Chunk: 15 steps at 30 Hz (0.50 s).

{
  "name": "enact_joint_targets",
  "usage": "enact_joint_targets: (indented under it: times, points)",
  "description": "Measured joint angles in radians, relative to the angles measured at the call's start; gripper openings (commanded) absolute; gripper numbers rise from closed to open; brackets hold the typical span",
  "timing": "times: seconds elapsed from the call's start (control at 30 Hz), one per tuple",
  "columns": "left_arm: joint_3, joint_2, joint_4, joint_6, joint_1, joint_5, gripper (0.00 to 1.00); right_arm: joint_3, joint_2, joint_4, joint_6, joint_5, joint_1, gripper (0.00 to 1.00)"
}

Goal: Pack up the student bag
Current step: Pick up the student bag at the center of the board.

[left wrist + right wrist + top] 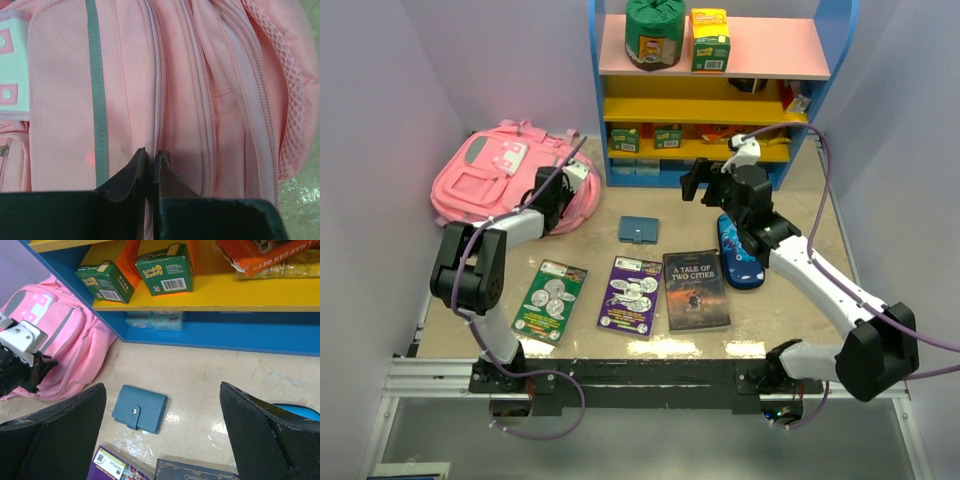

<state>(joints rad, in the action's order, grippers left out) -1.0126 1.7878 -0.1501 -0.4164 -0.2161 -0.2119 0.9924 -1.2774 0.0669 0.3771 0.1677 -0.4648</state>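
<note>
Left jaws clenched against the student bag (125,75) — a zip seam dead ahead. Right jaws released wide — blue wallet (139,408) below, between them.

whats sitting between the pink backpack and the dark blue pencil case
A small blue wallet lies flat between the student bag and the pencil case, touching neither. The top external view shows this best.

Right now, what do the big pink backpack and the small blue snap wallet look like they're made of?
Large pink soft backpack: woven fabric, probably nylon or polyester, matte; fine weave, stitched seams and a mesh side pocket show. Small blue-grey snap wallet: seems smooth leather or faux leather, slight sheen, round snap tab.
</note>
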Motion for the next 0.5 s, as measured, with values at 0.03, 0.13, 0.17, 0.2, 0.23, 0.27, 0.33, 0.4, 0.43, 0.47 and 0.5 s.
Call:
enact_joint_targets:
  times: [0.03, 0.13, 0.17, 0.2, 0.23, 0.27, 0.33, 0.4, 0.43, 0.47, 0.5]
  points:
    - [-0.001, 0.000, 0.001, 0.000, 0.000, -0.002, 0.00, 0.000, 0.009, 0.001, 0.000, -0.004, 0.000, 0.98]
    - [-0.015, -0.021, 0.043, 0.002, 0.000, 0.008, 0.00, 0.000, 0.031, 0.001, -0.001, -0.012, 0.000, 0.97]
    - [-0.027, -0.037, 0.070, 0.004, 0.002, 0.017, 0.00, 0.000, 0.037, 0.001, -0.001, -0.016, 0.000, 0.97]
    - [-0.046, -0.056, 0.116, 0.005, 0.005, 0.030, 0.00, 0.000, 0.043, 0.000, -0.001, -0.023, 0.000, 0.97]
    - [-0.072, -0.082, 0.168, 0.006, 0.007, 0.050, 0.00, 0.000, 0.048, 0.001, -0.001, -0.026, 0.000, 0.97]
    - [-0.102, -0.110, 0.223, 0.009, 0.011, 0.070, 0.00, 0.000, 0.055, 0.000, -0.001, -0.030, 0.000, 0.97]
    - [-0.171, -0.161, 0.317, 0.013, 0.016, 0.103, 0.00, 0.000, 0.063, 0.001, -0.001, -0.033, 0.000, 0.96]
    - [-0.256, -0.220, 0.413, 0.012, 0.019, 0.139, 0.00, 0.000, 0.072, 0.001, -0.001, -0.037, 0.000, 0.96]
    - [-0.283, -0.250, 0.447, 0.010, 0.020, 0.150, 0.00, -0.002, 0.076, 0.001, -0.001, -0.038, 0.000, 0.96]
    - [-0.300, -0.282, 0.479, 0.005, 0.024, 0.161, 0.00, -0.003, 0.080, 0.001, -0.001, -0.040, 0.000, 0.96]
    - [-0.306, -0.312, 0.502, 0.000, 0.026, 0.176, 0.00, -0.006, 0.084, 0.001, -0.001, -0.042, 0.000, 0.96]
